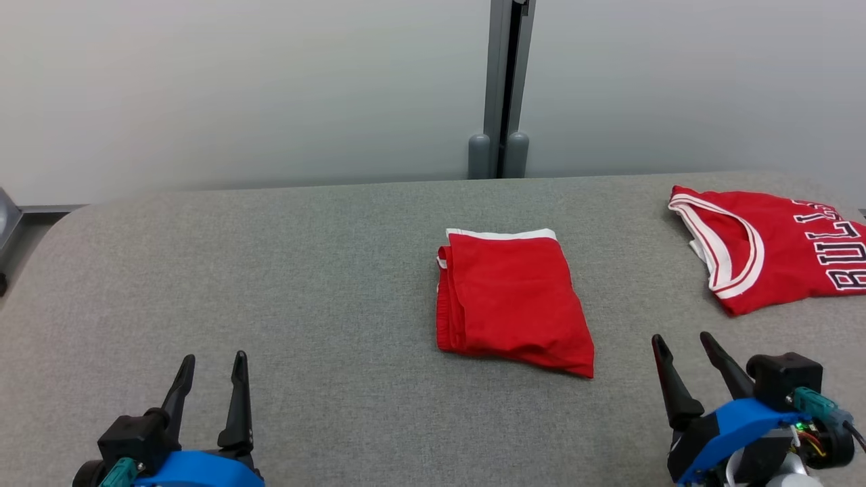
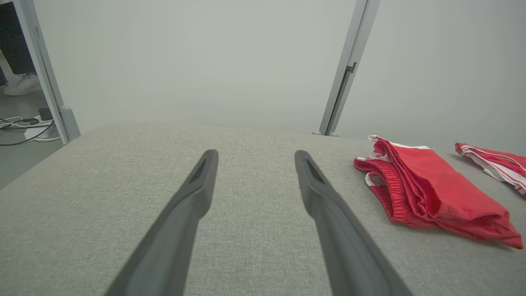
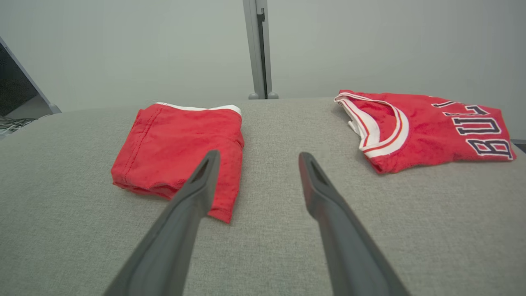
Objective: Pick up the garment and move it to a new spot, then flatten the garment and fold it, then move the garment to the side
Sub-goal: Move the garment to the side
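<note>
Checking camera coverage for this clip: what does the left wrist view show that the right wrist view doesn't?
Left wrist, not right: the open left claw, a person's shoe on the floor, the elastic waistband of the shorts. Right wrist, not left: the open right claw, the lettering of the jersey. Both: the folded red shorts, the jersey, the grey table, the wall post.

The only readable writing is on the red jersey [image 3: 427,139]: large dark block capitals with white outlines, spelling "BULL" across its chest (the word is cut short by the jersey's edge and, in the head view, by the picture's right edge). In the head view the letters stand sideways, reading upward.
</note>
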{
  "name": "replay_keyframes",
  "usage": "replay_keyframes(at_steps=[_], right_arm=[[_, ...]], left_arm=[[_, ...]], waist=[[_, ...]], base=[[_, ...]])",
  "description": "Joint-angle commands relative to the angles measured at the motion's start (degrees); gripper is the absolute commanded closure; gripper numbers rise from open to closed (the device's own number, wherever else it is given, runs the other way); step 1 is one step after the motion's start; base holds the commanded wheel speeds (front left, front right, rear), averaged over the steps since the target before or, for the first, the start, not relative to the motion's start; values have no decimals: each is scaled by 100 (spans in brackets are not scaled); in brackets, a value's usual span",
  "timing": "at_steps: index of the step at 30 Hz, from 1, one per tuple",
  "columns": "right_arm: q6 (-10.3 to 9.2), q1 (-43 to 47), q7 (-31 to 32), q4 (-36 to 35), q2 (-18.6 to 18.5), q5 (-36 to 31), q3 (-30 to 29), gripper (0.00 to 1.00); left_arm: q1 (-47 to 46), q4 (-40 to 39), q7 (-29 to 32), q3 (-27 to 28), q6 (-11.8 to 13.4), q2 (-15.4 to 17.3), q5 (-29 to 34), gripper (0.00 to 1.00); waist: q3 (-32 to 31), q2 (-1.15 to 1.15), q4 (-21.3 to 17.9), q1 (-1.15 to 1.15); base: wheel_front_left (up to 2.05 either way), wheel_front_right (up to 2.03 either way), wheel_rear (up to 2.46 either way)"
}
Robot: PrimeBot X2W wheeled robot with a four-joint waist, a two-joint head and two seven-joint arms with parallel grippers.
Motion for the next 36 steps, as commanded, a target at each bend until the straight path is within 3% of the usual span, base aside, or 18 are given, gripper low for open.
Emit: replay_keyframes(at_steps=[1,8,15,28,33,34,35,36], right_arm=[[1,-223,88,92,-20,46,11,0],[1,-1094,506,545,-111,277,-1,0],[1,-2284,1332,1751,-172,661,25,0],[2,-3603,1456,4069,-167,33,-1015,0],[2,-3727,1657,4591,-30,222,-1002,0],[2,-3735,1697,4658,-20,243,-940,31],[2,-3749,1744,4702,-12,233,-831,76],[2,-3774,1780,4721,-15,231,-709,100]], left_arm=[[-151,-47,34,-36,5,28,-17,0],[-395,-178,130,-124,-36,68,26,0],[-658,-339,253,-231,-10,74,57,0],[-1120,-300,91,-574,-145,-8,119,0],[-1192,-245,29,-609,-151,-3,102,0],[-1196,-231,25,-615,-150,-6,93,0],[-1198,-221,13,-620,-147,-10,86,0],[-1202,-206,5,-619,-141,-12,77,0]], waist=[[71,0,66,0],[353,0,277,0],[691,0,590,0],[1300,0,1125,0],[1354,0,1157,0],[1358,0,1148,0],[1361,0,1137,0],[1364,0,1122,0]], base=[[0,0,0],[0,0,0],[0,0,0],[0,0,0],[0,0,0],[0,0,0],[0,0,0],[0,0,0]])
